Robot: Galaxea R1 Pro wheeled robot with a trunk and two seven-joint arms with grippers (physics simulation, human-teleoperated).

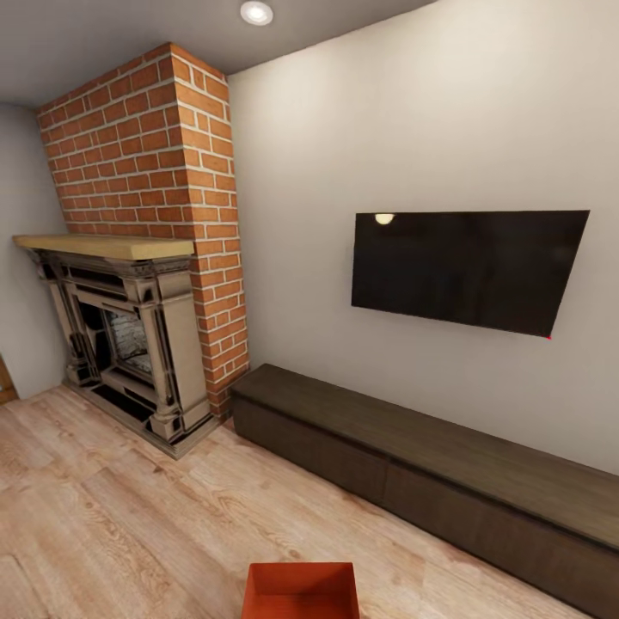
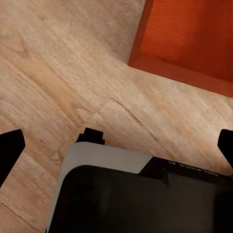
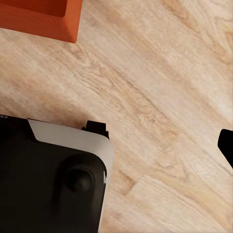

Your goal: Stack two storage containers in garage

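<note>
We see one orange-red storage container [image 1: 300,591] at the bottom edge of the head view, resting open-topped on the light wood plank floor [image 1: 112,516] of the living room; we count one container here, cut off by the frame. Behind it stand one red-brick fireplace column [image 1: 163,155] with one pale wooden mantel shelf [image 1: 107,247] over a carved surround, one long low dark-wood cabinet [image 1: 430,464] against the pale wall, and one black wall TV [image 1: 468,268] above the cabinet. One round ceiling light [image 1: 256,12] shows at the top. In the left wrist view we see one corner of the container [image 2: 189,43] lying on the planks, apart from the robot's black and grey base [image 2: 126,194]; two dark fingertips [image 2: 9,148] of the left gripper [image 2: 118,148] sit at opposite edges of the picture, spread wide with nothing between them but floor. In the right wrist view one container corner [image 3: 41,17] again lies on the planks, near the base [image 3: 53,179] but not touching it; one dark fingertip [image 3: 226,141] of the right gripper shows at the edge, so we cannot tell how wide that gripper stands or whether it holds anything.
</note>
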